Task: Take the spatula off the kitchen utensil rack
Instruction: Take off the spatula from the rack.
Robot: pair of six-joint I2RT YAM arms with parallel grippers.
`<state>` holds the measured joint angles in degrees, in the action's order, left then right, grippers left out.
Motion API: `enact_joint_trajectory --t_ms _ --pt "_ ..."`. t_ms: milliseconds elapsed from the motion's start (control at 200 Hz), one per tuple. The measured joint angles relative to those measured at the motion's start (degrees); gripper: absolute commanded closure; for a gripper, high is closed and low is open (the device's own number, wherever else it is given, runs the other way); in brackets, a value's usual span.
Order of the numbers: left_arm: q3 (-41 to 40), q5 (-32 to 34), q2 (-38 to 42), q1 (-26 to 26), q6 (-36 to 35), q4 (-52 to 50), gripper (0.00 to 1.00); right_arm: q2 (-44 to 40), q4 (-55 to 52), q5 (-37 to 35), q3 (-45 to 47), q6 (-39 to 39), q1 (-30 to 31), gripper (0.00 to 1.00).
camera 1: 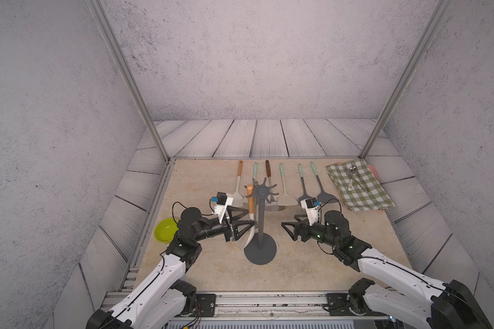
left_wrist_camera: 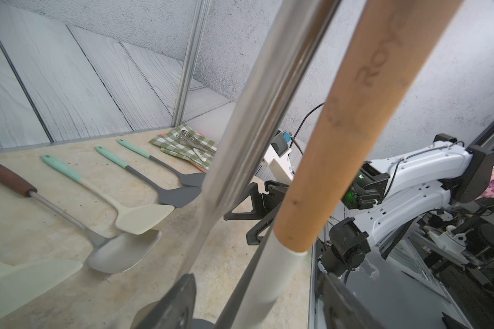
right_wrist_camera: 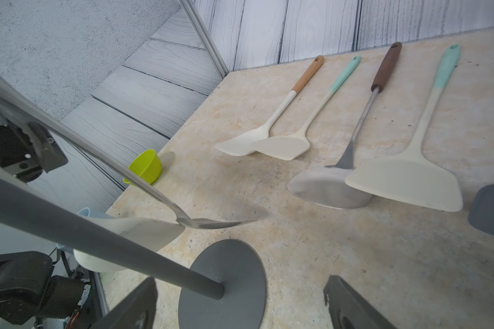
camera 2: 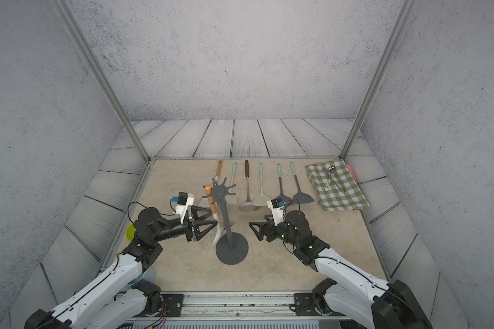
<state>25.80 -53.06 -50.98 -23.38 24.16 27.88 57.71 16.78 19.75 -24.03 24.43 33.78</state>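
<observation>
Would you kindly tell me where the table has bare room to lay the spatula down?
Bare table lies between the kitchen utensil rack and the front rail, and in front of the checked cloth by the right edge. Crowded: the back row of utensils, and the rack pole, where the left gripper straddles the spatula.

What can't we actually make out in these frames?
How the wooden-handled spatula seats on its rack prong: too small in both top views; cut off by the edge in the left wrist view.
Steel spatula hanging there: mostly behind the rack pole in both top views.
Cutlery on the checked cloth: too small to identify.
</observation>
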Motion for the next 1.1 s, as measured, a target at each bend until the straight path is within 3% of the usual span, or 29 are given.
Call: enact_joint_trajectory --t_ms 245,691,1096 --pt "0.50 -2.91 -2.99 -0.17 -0.87 0.15 0.51 0.92 0.98 1.44 0.00 -0.15 0.00 0.07" --pt "2.71 -6.12 -6.78 -1.62 -1.29 0.48 0.65 2.51 1.49 2.95 0.00 -0.46 0.00 0.07" --pt "3.93 -4.76 -3.28 -2.73 -5.64 -7.08 0.79 2.51 2.08 3.93 0.00 -0.44 0.00 0.06"
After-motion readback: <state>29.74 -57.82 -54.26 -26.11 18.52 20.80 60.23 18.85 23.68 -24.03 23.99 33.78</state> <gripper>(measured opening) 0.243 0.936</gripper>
